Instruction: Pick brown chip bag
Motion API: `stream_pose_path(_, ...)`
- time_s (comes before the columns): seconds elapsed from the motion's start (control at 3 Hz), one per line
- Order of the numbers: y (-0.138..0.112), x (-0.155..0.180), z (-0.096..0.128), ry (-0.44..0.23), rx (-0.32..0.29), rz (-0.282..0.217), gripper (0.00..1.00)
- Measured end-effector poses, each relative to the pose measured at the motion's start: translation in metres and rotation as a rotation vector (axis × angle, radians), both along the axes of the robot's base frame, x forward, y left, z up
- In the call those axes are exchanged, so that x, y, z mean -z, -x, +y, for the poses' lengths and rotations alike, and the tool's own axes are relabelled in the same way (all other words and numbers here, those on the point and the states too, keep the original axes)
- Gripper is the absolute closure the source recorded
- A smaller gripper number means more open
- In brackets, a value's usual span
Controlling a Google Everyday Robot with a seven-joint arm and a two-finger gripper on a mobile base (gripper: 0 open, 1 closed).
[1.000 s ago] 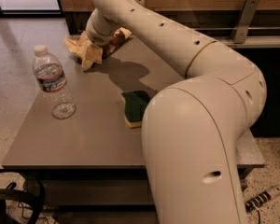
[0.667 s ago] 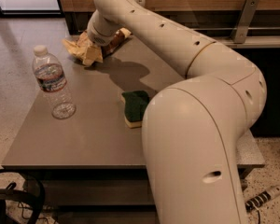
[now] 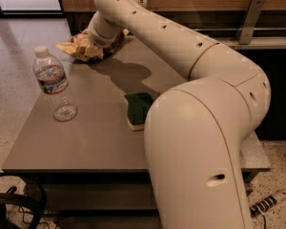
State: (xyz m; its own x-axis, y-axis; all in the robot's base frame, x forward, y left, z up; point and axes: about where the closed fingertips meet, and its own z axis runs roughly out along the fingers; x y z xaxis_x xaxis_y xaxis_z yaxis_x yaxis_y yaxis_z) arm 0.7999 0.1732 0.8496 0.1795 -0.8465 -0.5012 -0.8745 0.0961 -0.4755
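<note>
The brown chip bag (image 3: 77, 48) is a crumpled tan and brown foil bag at the far left corner of the grey table (image 3: 86, 137). My gripper (image 3: 96, 42) is at the end of the long white arm and sits right on the bag's right side. The wrist hides the gripping end and part of the bag. I cannot tell whether the bag rests on the table or hangs just above it.
A clear water bottle (image 3: 54, 85) stands upright near the table's left edge. A green-and-yellow sponge (image 3: 138, 109) lies mid-table, close to my arm's big elbow. A wooden wall and metal rail (image 3: 250, 18) run behind. A power strip (image 3: 269, 204) lies on the floor at right.
The wrist is nearly where it was, and the chip bag's left end has spread slightly to the left. The bottle and sponge have not moved.
</note>
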Motion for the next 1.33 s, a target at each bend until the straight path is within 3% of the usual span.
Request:
stream_pose_path(0.33, 0.0, 0.003, 0.002, 0.002, -0.002, 0.004, 1.0)
stream_pose_path(0.67, 0.0, 0.003, 0.002, 0.001, -0.003, 0.004, 1.0)
stream_pose_path(1.0, 0.007, -0.028, 0.001, 0.009, -0.012, -0.037, 1.0)
stream_pose_path(1.33, 0.021, -0.076, -0.001, 0.045, -0.011, -0.11, 1.0)
